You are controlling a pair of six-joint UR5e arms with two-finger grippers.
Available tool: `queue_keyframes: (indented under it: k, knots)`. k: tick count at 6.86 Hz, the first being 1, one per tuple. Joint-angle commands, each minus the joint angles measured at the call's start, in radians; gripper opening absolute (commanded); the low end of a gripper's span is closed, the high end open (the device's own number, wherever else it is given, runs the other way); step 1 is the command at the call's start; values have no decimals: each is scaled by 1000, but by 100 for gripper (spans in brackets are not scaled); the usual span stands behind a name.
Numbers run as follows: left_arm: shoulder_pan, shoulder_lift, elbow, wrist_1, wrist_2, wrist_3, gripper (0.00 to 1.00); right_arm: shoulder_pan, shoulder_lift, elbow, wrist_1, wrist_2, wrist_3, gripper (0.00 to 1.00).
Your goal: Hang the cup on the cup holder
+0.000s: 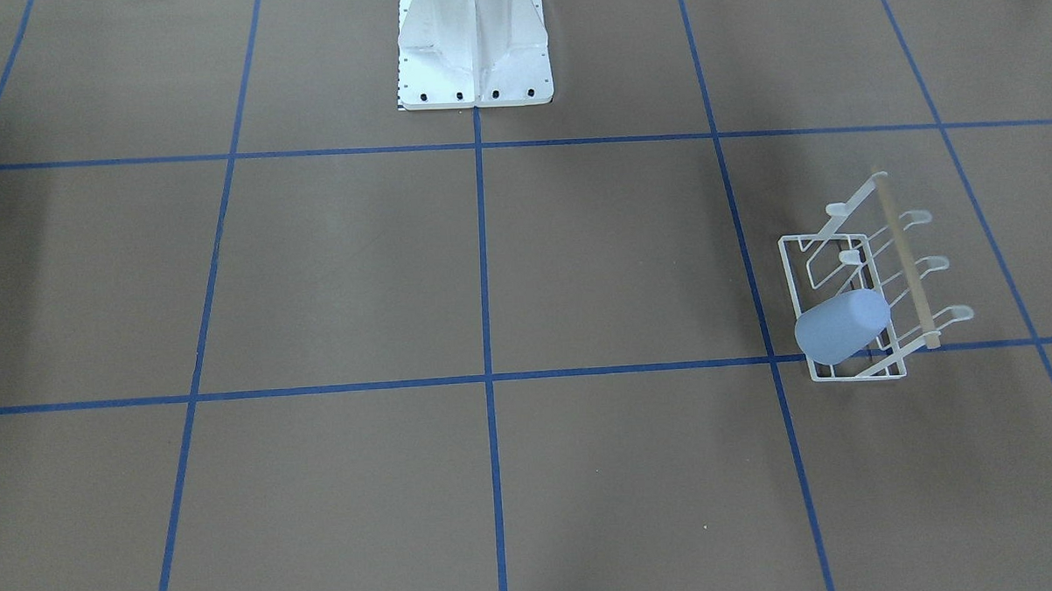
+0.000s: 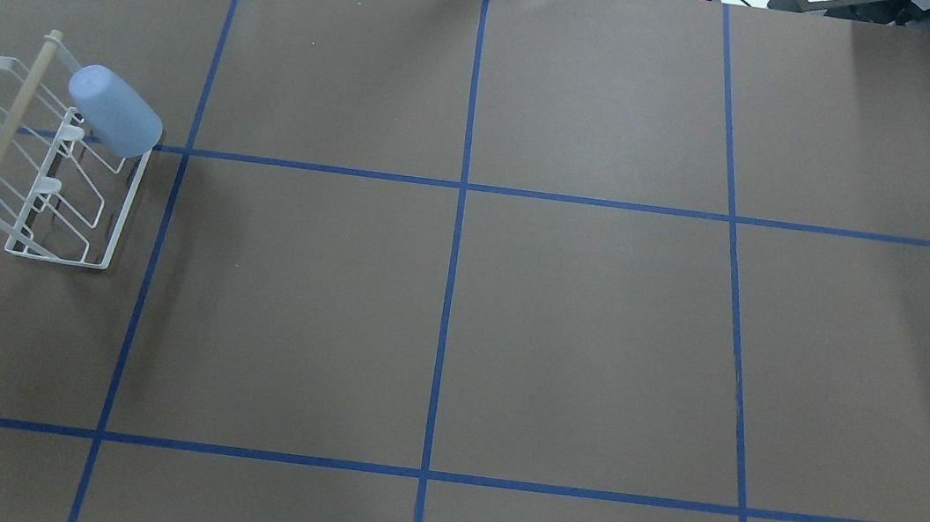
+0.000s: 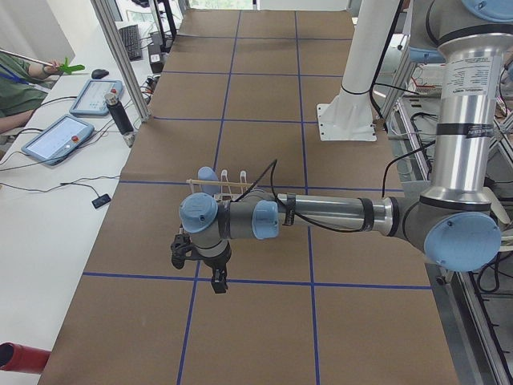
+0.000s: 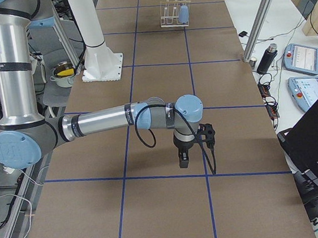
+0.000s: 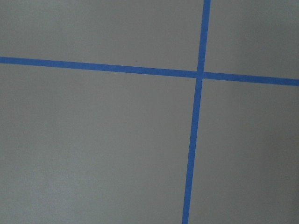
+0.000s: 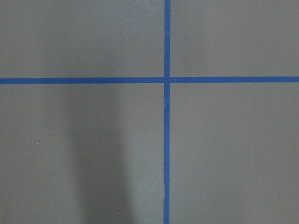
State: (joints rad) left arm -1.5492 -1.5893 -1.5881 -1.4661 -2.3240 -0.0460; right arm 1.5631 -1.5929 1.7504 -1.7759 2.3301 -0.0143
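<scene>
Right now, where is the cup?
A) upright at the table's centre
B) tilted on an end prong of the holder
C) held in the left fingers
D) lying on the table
B: the cup sits tilted over an end prong of the cup holder, with no arm beside it in the overhead view.

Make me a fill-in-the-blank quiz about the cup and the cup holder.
The cup hangs on the ____ wire cup holder.
The rod across the cup holder is made of ____.
In the overhead view, the cup holder stands on the ____ side of the table.
Missing: white; wood; left.
</scene>
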Motion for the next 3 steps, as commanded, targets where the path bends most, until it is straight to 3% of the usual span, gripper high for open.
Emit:
queue_keyframes:
  k: [1,3]
  knots:
    - [0,0,0,1,0,0,99,2,2,-6,3,-2,-4,100]
    - [0,0,0,0,0,0,99,0,10,-5,3,-3,-4,100]
